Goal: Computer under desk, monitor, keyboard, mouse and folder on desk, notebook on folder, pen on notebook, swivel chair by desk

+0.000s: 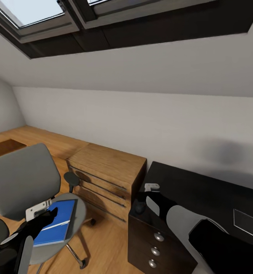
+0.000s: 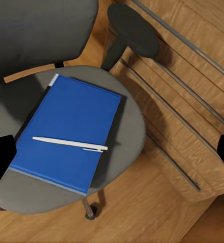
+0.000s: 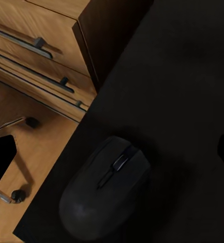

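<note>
Left gripper (image 1: pixel 42 217) open, empty, above thin white pen (image 2: pixel 70 144) on blue notebook (image 2: pixel 66 129); right gripper (image 1: pixel 141 198) open above dark rounded mouse (image 3: pixel 104 187) near glossy black desk (image 1: pixel 202 190) edge

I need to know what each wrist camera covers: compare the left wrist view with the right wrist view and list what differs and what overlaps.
Left wrist view alone: the swivel chair seat, with the blue notebook lying on it and the pen lying across the notebook's cover.

Right wrist view alone: the mouse resting on the black desk, close to its edge.

Both share: the light wooden dresser with long bar handles and the wooden floor.
</note>
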Tool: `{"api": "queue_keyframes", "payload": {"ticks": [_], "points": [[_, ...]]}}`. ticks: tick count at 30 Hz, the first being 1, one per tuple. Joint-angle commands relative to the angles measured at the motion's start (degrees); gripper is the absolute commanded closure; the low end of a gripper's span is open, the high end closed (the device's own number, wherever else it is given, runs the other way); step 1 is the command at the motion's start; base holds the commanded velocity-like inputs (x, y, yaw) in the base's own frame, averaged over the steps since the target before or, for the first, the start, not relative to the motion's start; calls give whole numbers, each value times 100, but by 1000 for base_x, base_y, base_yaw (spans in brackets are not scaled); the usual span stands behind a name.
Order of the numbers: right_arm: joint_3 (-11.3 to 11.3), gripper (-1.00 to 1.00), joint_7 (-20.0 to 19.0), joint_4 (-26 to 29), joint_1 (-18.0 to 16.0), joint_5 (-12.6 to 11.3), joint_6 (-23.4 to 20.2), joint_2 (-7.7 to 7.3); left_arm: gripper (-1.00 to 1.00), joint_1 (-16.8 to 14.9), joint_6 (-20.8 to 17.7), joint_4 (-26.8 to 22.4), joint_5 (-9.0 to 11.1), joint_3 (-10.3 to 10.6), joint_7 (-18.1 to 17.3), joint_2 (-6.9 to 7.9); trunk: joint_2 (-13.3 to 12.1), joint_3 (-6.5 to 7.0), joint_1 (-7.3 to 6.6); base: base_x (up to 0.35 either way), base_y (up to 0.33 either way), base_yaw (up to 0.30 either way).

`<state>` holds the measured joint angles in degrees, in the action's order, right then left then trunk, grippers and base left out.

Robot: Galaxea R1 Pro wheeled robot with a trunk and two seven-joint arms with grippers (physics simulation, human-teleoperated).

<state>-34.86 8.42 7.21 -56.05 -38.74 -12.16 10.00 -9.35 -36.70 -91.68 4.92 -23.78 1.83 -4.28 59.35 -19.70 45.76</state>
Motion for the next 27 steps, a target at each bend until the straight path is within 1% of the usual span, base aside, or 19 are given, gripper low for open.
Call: {"api": "queue_keyframes", "payload": {"ticks": [1, 5, 15, 21, 24, 26, 27], "points": [[-42, -100, 42, 8, -6, -52, -29, 0, -100, -5, -31, -8, 53, -15, 19, -7, 47, -26, 23, 0, 0, 7], [-45, -100, 50, 9, -8, -71, -42, 0, -100, -5, -30, -7, 53, -22, 19, -6, 207, -97, 111, 0, 0, 88], [-39, -100, 54, 17, -7, -80, -64, 0, -100, -5, -30, -8, 53, -30, 19, -11, 608, -277, 331, 0, 0, 215], [-36, -100, 61, 14, -9, -81, -79, 0, -100, -5, -30, -8, 53, -30, 19, -10, 849, -385, 462, 0, 0, 57], [-24, -100, 78, 10, -7, -83, -299, 0, -100, -5, -30, -8, 53, -30, 19, -11, 969, -439, 528, 0, 0, 8], [41, -100, 157, 9, -9, -115, -507, 0, -100, -5, -30, -8, 53, -30, 19, -11, 1049, -474, 572, 0, 0, 3], [69, -100, 185, 9, -8, -136, -540, 0, -100, -5, -30, -8, 53, -30, 19, -9, 1090, -492, 594, 0, 0, 2]]}}
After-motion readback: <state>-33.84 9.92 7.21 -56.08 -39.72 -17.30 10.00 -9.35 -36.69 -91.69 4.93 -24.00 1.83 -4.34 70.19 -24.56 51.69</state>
